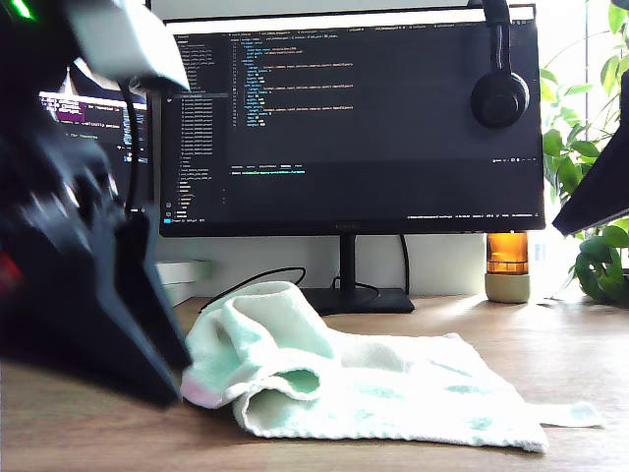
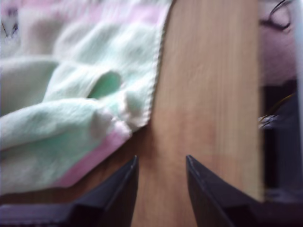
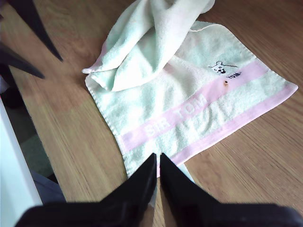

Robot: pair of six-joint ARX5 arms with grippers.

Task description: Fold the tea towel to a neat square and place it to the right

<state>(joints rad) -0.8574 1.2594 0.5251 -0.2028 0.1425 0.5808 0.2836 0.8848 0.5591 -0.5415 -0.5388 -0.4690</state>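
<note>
The tea towel lies on the wooden desk, pale mint with pink bands. Its end toward the exterior view's left is bunched into a hump, and the rest lies flat. In the second wrist view the tea towel shows a pink band lettered "SIR TOM" and a small printed figure. My first gripper is open over bare wood beside the tea towel's pink-edged corner; it is the blurred black mass at the exterior view's left. My second gripper is shut, empty, above the flat end's edge.
A large monitor on a stand rises behind the towel, with headphones hung on its top corner. An amber jar and a plant sit at the exterior view's right. A second screen is at its left.
</note>
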